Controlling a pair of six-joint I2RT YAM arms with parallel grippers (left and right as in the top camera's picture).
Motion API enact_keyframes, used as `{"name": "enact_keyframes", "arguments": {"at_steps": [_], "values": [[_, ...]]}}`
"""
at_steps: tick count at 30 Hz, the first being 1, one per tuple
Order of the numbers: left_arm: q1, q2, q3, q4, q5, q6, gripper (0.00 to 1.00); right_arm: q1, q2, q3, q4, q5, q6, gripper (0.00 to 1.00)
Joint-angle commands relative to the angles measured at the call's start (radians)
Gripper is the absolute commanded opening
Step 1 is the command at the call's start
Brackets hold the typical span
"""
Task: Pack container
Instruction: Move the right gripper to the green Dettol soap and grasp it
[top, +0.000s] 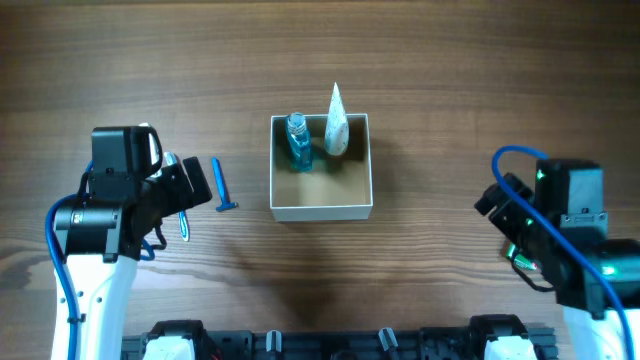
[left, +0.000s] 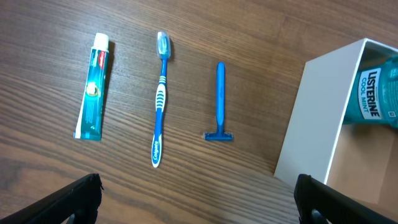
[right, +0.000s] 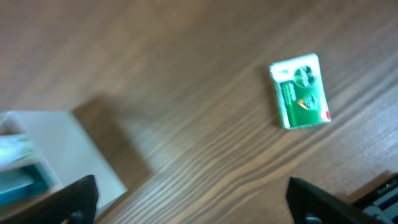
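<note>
The container (top: 320, 211), a white-walled box with a tan inside, stands mid-table. It holds a blue mouthwash bottle (top: 297, 140) and a white tube (top: 336, 125) along its far wall. My left gripper (top: 190, 185) is open and empty, left of the box. In the left wrist view a toothpaste tube (left: 95, 86), a blue toothbrush (left: 160, 99) and a blue razor (left: 219, 102) lie side by side ahead of the open jaws (left: 199, 199), with the container (left: 311, 118) and bottle (left: 376, 93) at right. My right gripper (top: 503, 208) is open and empty, right of the box.
A small green and white packet (right: 300, 91) lies on the wood in the right wrist view, with the container's corner (right: 68, 149) at lower left and the open jaws (right: 193, 199) above bare wood. In the overhead view the razor (top: 221, 186) lies between my left gripper and the box.
</note>
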Motion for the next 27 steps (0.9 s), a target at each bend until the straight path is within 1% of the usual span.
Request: {"name": "enact_keyframes", "arguments": {"at_steps": [1,2,3,5,9,11,15,18,20,27], "values": [[-0.005,0.002,0.019,0.0,-0.021,-0.016,1.0,-0.139,-0.003,-0.143,0.053,-0.011,-0.03,1.0],[-0.005,0.002,0.019,0.0,-0.021,-0.016,1.0,-0.243,0.016,-0.181,0.112,-0.086,-0.119,1.0],[-0.005,0.002,0.019,0.0,-0.021,-0.016,1.0,-0.397,0.074,-0.186,0.142,-0.171,-0.17,1.0],[-0.005,0.002,0.019,0.0,-0.021,-0.016,1.0,-0.498,0.123,-0.186,0.16,-0.225,-0.192,1.0],[-0.005,0.002,0.019,0.0,-0.021,-0.016,1.0,-0.662,0.27,-0.186,0.179,-0.216,-0.193,1.0],[-0.005,0.002,0.019,0.0,-0.021,-0.016,1.0,-0.69,0.332,-0.186,0.22,-0.215,-0.241,1.0],[-0.005,0.002,0.019,0.0,-0.021,-0.016,1.0,-0.695,0.447,-0.186,0.283,-0.183,-0.317,1.0],[-0.005,0.002,0.019,0.001,-0.021,-0.016,1.0,-0.695,0.521,-0.186,0.319,-0.182,-0.433,1.0],[-0.005,0.002,0.019,0.003,-0.021,-0.016,1.0,-0.695,0.56,-0.186,0.331,-0.183,-0.483,1.0],[-0.005,0.002,0.019,0.011,-0.021,-0.016,1.0,-0.694,0.666,-0.227,0.387,-0.187,-0.501,1.0]]}}
